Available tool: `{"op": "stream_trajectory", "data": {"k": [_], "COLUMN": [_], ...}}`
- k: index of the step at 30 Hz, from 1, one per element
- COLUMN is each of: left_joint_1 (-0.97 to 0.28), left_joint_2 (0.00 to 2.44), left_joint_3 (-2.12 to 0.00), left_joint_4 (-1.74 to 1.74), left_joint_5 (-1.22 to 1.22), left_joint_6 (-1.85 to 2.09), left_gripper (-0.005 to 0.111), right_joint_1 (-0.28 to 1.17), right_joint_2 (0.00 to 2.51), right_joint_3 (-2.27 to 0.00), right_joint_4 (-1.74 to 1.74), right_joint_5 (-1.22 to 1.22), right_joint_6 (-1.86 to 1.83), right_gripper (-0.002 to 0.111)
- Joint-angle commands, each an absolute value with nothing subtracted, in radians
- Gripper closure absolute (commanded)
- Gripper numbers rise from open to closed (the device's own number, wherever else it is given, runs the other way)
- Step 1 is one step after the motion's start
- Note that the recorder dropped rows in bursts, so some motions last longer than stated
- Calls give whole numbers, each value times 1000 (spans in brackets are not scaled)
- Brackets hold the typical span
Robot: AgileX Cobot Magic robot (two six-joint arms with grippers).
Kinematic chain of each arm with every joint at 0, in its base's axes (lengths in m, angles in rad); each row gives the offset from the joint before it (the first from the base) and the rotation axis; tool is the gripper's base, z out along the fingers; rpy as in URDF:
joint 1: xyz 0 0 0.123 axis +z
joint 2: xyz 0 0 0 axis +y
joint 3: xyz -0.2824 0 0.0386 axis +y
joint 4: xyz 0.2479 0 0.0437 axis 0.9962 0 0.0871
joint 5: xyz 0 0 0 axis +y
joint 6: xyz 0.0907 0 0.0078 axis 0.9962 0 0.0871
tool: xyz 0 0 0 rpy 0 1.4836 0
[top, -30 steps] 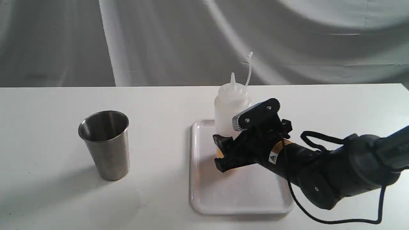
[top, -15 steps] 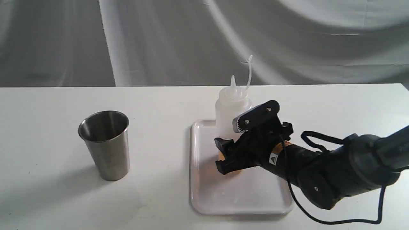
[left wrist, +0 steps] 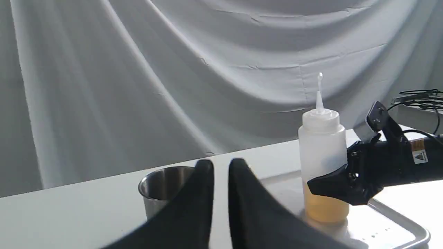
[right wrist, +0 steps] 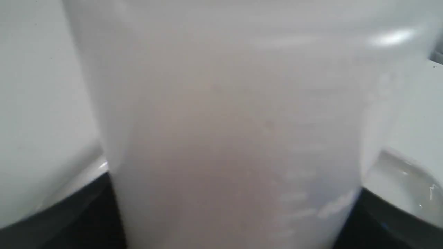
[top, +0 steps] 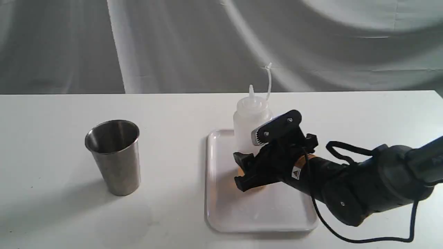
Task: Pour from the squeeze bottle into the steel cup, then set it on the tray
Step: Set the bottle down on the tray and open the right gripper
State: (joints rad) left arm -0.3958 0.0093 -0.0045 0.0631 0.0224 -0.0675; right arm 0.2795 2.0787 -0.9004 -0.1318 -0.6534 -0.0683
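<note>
The squeeze bottle point(top: 250, 121) is upright on the white tray point(top: 263, 211), with amber liquid in its lower part point(left wrist: 325, 207). My right gripper point(top: 242, 171) is shut on its lower body, one finger on each side point(right wrist: 69, 221). The right wrist view is almost filled by the bottle's whitish wall point(right wrist: 228, 131). The steel cup point(top: 114, 155) stands upright on the table, well left of the tray. My left gripper point(left wrist: 220, 180) does not show in the exterior view. In its wrist view it hangs shut and holds nothing, in front of the cup point(left wrist: 162, 180).
The table is white with a grey cloth backdrop behind it. My right arm point(top: 363, 186) and its black cable point(top: 346, 152) lie low over the tray's right side. More cables point(left wrist: 418, 97) sit at the table's far right end.
The right gripper and the bottle have moved down a little toward the tray. The bottle's nozzle sits lower than a second ago. The cup has not moved.
</note>
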Motion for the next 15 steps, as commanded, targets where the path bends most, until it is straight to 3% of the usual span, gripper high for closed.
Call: {"op": "stream_trajectory", "data": {"k": [1, 6, 15], "left_joint_1": [-394, -394, -394], "left_joint_2": [16, 16, 16], "left_joint_3": [0, 0, 0], "left_joint_4": [67, 67, 67], "left_joint_5": [12, 12, 12], "left_joint_6": [-68, -68, -68], "left_gripper": [98, 98, 98], "right_joint_1": [277, 277, 277], "right_joint_2": [2065, 2065, 2056], "right_joint_3": [-901, -901, -901], "right_joint_4": [-128, -128, -100], "right_joint_5": [-664, -670, -671], "right_joint_6": [-79, -51, -17], "right_gripper": [44, 28, 26]}}
